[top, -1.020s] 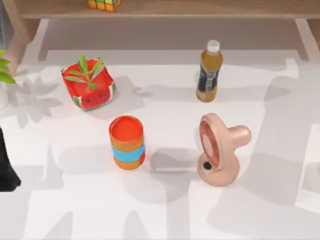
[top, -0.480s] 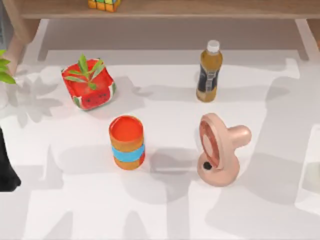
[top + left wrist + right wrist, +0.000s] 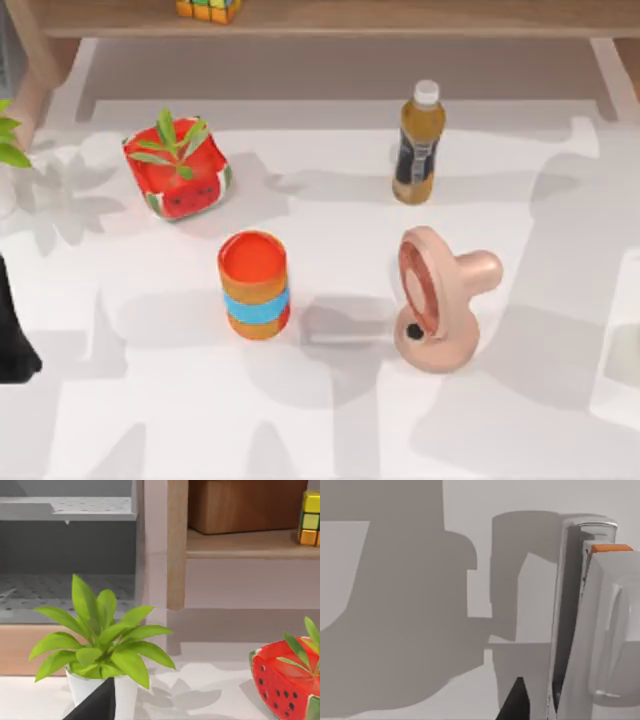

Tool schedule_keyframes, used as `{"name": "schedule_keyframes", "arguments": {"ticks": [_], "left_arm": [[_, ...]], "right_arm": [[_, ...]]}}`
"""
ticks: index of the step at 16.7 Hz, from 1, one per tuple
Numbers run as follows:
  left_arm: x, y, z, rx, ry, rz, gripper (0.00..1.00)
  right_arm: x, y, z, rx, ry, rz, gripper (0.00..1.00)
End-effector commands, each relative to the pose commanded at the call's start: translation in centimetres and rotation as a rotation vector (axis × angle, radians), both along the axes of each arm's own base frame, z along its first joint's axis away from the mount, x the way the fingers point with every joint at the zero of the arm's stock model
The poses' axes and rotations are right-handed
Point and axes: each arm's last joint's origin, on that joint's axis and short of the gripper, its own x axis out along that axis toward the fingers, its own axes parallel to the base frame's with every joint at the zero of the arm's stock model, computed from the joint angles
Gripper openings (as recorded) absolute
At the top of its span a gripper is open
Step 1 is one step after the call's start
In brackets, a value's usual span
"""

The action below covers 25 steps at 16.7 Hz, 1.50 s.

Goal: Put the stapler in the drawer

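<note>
The white desk is smooth and matte, crossed by broad grey shadows. At its far edge runs a wooden shelf, a coloured cube on it. Near the desk's middle stands a glossy pink fan with a round ring face and stubby handle. Left of it is an orange cylinder cup with a blue band; toward the far left, a red watermelon-shaped planter; toward the far right, an amber bottle with a white cap.

The left arm sits at the left edge, beside a leafy potted plant; whether its hand is wide or narrow, I cannot tell.

The stapler, a slim light-grey bar with an orange tip, lies on the desk under the right wrist camera. Only the shadows on the desk differ from a second ago.
</note>
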Motion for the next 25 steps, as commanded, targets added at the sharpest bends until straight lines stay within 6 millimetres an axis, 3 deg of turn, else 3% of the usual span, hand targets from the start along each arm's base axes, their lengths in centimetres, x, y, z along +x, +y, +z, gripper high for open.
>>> {"name": "schedule_keyframes", "arguments": {"ticks": [3, 4, 16, 20, 25], "left_arm": [[0.0, 0.0, 0.0, 0.0, 0.0, 0.0, 1.0], [0.0, 0.0, 0.0, 0.0, 0.0, 0.0, 1.0], [0.0, 0.0, 0.0, 0.0, 0.0, 0.0, 1.0], [0.0, 0.0, 0.0, 0.0, 0.0, 0.0, 1.0], [0.0, 0.0, 0.0, 0.0, 0.0, 0.0, 1.0]], "right_arm": [[0.0, 0.0, 0.0, 0.0, 0.0, 0.0, 0.98], [0.0, 0.0, 0.0, 0.0, 0.0, 0.0, 1.0], [-0.3, -0.1, 0.3, 0.006, -0.016, 0.025, 1.0], [-1.1, -0.3, 2.4, 0.004, -0.132, 0.127, 1.0], [-3.0, -1.8, 7.0, -0.099, -0.453, 0.296, 1.0]]}}
